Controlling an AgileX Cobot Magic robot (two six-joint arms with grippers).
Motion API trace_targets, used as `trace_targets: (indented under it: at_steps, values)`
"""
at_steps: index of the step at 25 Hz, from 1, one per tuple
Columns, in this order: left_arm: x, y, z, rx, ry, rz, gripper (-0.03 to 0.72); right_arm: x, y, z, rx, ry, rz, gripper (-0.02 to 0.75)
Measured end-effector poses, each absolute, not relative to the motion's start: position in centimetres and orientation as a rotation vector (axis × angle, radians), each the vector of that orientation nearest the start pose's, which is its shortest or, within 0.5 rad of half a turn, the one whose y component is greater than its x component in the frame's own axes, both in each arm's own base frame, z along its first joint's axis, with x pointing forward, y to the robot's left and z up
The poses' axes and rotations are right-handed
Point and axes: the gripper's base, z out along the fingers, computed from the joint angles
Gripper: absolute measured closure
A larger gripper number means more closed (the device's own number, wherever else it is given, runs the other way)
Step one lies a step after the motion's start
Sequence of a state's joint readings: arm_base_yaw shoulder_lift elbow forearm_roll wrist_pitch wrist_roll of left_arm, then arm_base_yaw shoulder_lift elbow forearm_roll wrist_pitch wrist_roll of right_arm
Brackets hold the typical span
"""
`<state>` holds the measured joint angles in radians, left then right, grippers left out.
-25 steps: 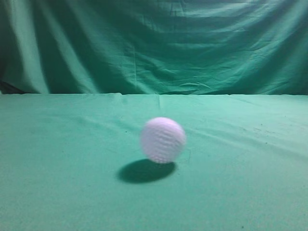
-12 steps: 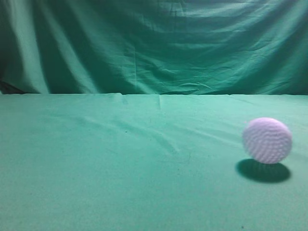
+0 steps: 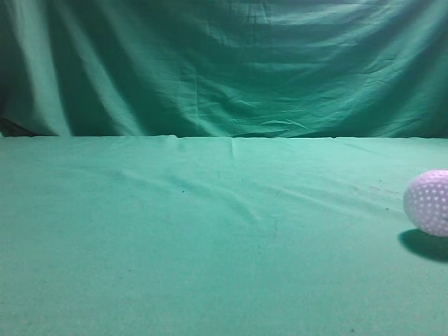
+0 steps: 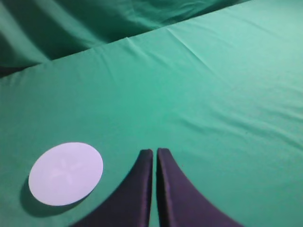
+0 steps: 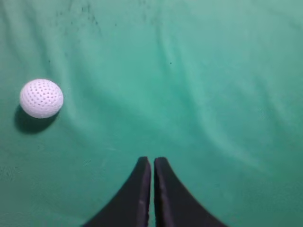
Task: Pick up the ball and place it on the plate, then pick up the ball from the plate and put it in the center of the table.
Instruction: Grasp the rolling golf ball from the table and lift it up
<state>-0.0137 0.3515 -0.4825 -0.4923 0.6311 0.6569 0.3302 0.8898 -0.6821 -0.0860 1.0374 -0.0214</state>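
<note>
While only the left wrist view shows the white plate (image 4: 66, 173), golf ball (image 3: 428, 202) lies cut by exterior view's right edge, bench (image 3: 175, 252) bare around it, both arms' jaws pressed together, holding nothing.

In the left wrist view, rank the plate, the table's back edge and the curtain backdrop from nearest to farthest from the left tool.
1. plate: on the cloth, just left of the shut left tool.
2. table's back edge: well ahead, slanting across the upper view.
3. curtain backdrop: behind that edge, upper left.
</note>
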Motion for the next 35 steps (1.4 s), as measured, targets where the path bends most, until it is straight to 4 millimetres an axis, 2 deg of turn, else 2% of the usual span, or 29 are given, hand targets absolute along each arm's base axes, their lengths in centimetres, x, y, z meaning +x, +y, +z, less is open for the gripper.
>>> trace_targets:
  at_steps: [2, 7, 13, 16, 17, 20, 21, 30, 35]
  values:
    - [7.1, -2.5, 29.6, 0.45, 1.881, -0.083, 0.688, 14.3, 4.6, 26.9, -0.586, 2.699, -0.033, 0.738]
    - [7.2, -2.1, 29.0, 0.486, 1.904, -0.01, 0.688, 15.6, 7.4, 25.2, -0.851, 2.675, -0.026, 0.582]
    - [7.2, -2.1, 28.9, 0.492, 1.908, 0.003, 0.688, 16.6, 11.5, 23.4, -1.048, 2.658, 0.042, 0.253]
    - [7.2, -2.0, 28.9, 0.494, 1.908, 0.006, 0.688, 17.3, 13.0, 22.5, -1.041, 2.709, 0.092, 0.111]
    - [7.2, -2.0, 28.9, 0.496, 1.908, 0.012, 0.688, 17.7, 13.4, 22.1, -1.019, 2.733, 0.096, 0.087]
    - [7.2, -2.0, 28.9, 0.503, 1.91, 0.027, 0.688, 18.8, 14.2, 21.0, -0.972, 2.801, 0.088, 0.101]
    - [7.2, -1.9, 28.8, 0.505, 1.91, 0.03, 0.688, 19.1, 14.5, 20.6, -0.96, 2.821, 0.083, 0.059]
    - [7.2, -1.9, 28.8, 0.504, 1.91, 0.029, 0.688, 20.7, 15.7, 17.0, -0.934, 2.898, 0.054, 0.075]
    - [7.2, -1.9, 28.8, 0.504, 1.91, 0.029, 0.688, 21.1, 16.0, 16.6, -0.932, 2.878, 0.06, 0.281]
